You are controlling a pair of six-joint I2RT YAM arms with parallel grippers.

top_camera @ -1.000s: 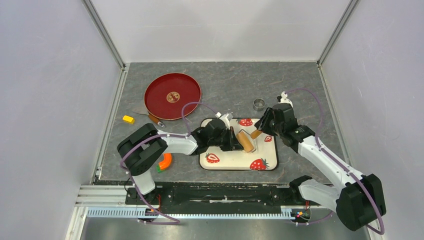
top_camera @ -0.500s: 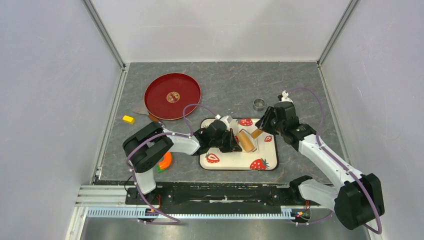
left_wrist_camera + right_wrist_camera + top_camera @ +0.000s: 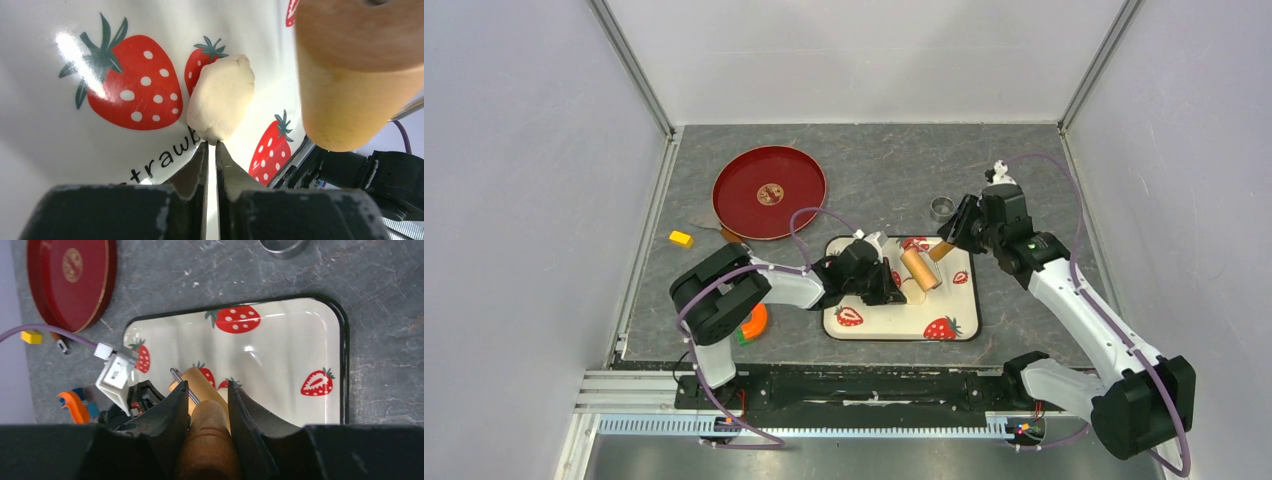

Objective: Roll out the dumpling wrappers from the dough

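The dough [image 3: 221, 97] is a small cream lump lying on the strawberry tray [image 3: 50, 125]. My left gripper [image 3: 210, 143] is shut, and its tips touch the lump's near end. My left gripper [image 3: 894, 285] lies low over the tray [image 3: 904, 322]. My right gripper [image 3: 206, 390] is shut on the handle of the tan wooden roller [image 3: 210, 440]. The roller [image 3: 919, 268] hangs tilted just above the tray, right beside the dough, with its barrel [image 3: 350, 75] close to the lump. No dumpling wrappers are in view.
A small metal ring [image 3: 942, 208] stands behind the tray. A red round plate [image 3: 769, 192] lies at the back left, with a yellow block [image 3: 681, 238] to its left. An orange object [image 3: 754, 322] sits by the left arm's base. Enclosure walls stand on three sides.
My right gripper has carried the roller a little toward the back of the tray. The left arm has shifted slightly and keeps its tips at the dough.
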